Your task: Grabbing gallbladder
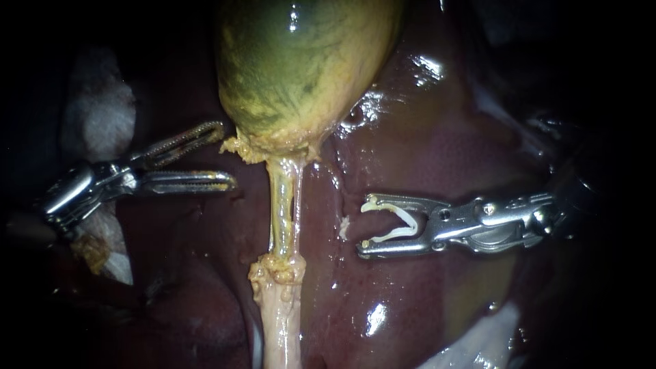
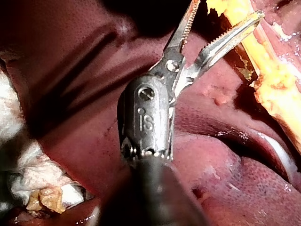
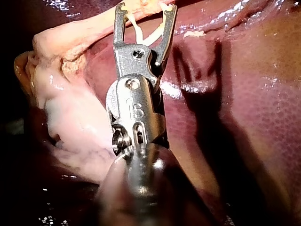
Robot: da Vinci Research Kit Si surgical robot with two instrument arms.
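The green-yellow gallbladder hangs at the top centre of the endoscope view. A pale yellow tube runs down from its neck. My left instrument stands open just left of the neck, its upper jaw close to the yellow fringe, with nothing between the jaws. In the left wrist view its jaws gape beside the yellow tissue. My right instrument lies right of the tube, apart from it, its jaws spread around a white clip. The right wrist view shows that instrument and clip just short of the tube.
Dark red, wet liver lies under and around everything. White gauze sits behind the left instrument's shaft, and more white material shows at the lower right. A lump of pale tissue thickens the tube lower down.
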